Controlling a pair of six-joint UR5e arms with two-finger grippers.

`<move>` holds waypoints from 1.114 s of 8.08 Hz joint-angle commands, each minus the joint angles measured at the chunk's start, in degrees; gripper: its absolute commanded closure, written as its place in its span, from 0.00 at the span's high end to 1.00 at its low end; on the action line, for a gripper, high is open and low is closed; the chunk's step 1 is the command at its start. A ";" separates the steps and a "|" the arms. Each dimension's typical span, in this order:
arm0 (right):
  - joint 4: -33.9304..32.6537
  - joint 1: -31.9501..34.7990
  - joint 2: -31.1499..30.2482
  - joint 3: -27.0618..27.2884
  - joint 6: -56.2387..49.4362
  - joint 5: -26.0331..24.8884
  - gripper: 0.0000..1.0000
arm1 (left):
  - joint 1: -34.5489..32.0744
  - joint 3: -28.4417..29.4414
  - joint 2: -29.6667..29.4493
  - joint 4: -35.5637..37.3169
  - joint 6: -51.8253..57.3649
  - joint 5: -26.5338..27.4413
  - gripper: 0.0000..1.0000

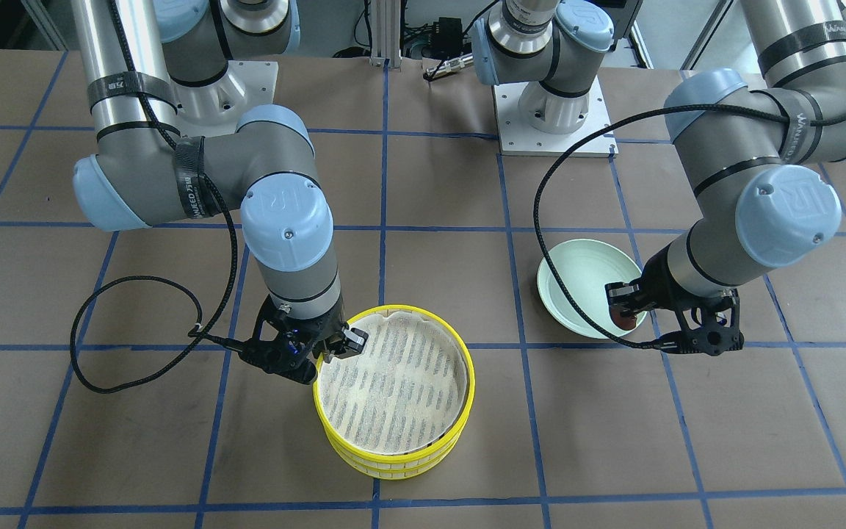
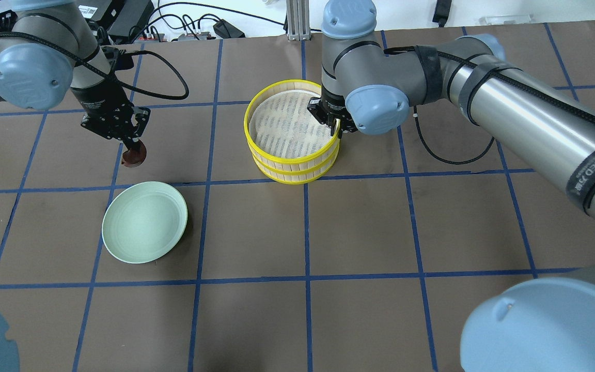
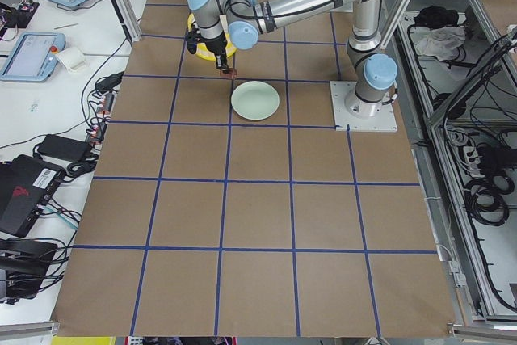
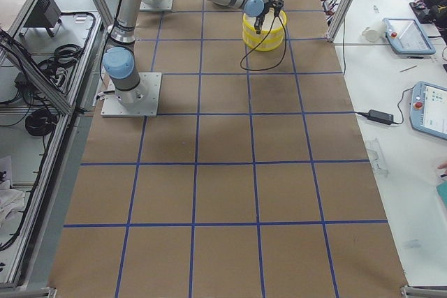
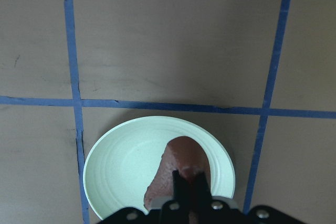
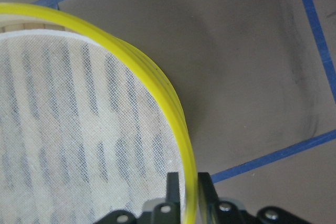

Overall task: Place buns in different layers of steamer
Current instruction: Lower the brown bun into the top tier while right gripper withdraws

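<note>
My left gripper (image 2: 131, 140) is shut on the dark reddish-brown bun (image 2: 134, 155) and holds it in the air over the pale green plate (image 2: 142, 222). In the left wrist view the bun (image 5: 178, 161) hangs between the fingertips, above the plate (image 5: 121, 166). The steamer (image 2: 248, 129) stands mid-table as stacked yellow-rimmed layers. The top layer's white mesh liner (image 1: 393, 382) is bare. My right gripper (image 2: 331, 123) is opening around the top layer's yellow rim (image 6: 157, 85), one finger inside and one outside. The cream-yellow bun is out of view.
The plate (image 1: 577, 283) holds nothing else. Brown paper with blue tape lines covers the table. The arm bases (image 1: 551, 110) stand at the robot's edge, and a black cable (image 1: 129, 330) loops beside the right gripper.
</note>
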 commanded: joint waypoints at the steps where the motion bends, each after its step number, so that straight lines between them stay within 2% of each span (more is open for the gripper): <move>1: 0.00 -0.08 -0.32 -0.35 -0.72 0.11 1.00 | 0.00 -0.04 -0.18 0.00 0.00 -0.08 0.00; 3: 1.48 -0.87 -3.30 -1.67 -3.78 1.68 1.00 | -0.18 0.84 0.00 0.00 -1.66 -0.35 0.00; 4: 5.58 -2.26 -6.10 -1.85 -5.80 1.69 1.00 | -0.79 1.80 0.09 0.00 -4.37 -0.52 0.00; 6: 13.75 -7.26 -12.60 -1.93 -13.86 1.69 1.00 | -3.41 3.91 0.26 0.61 -9.20 -4.29 0.00; 8: 21.06 -9.65 -17.88 -3.16 -20.21 0.64 1.00 | -9.03 4.53 0.44 9.19 -17.01 -10.16 0.00; 9: 23.44 -9.84 -19.73 -3.95 -24.23 0.11 1.00 | -10.62 4.54 0.52 13.14 -20.01 -15.15 0.00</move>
